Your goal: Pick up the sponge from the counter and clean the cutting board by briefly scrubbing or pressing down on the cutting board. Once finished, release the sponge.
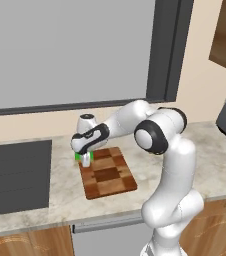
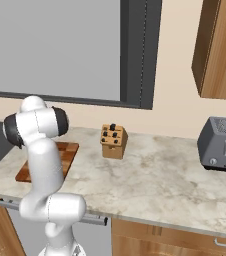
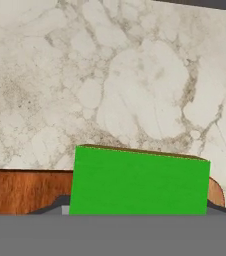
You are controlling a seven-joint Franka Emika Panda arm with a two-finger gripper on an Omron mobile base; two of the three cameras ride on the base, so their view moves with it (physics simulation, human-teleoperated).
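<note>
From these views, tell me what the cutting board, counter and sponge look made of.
Cutting board: wood, going by its checkered light and dark brown blocks with grain. Counter: polished stone, probably marble, from its beige-grey veining. Sponge: flat bright green face, matte; likely foam, though no texture shows.

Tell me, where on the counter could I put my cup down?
There is bare counter between the knife block and the toaster, and along the front edge. It is crowded near the cutting board, where the tool holds the sponge beside the cooktop.
</note>
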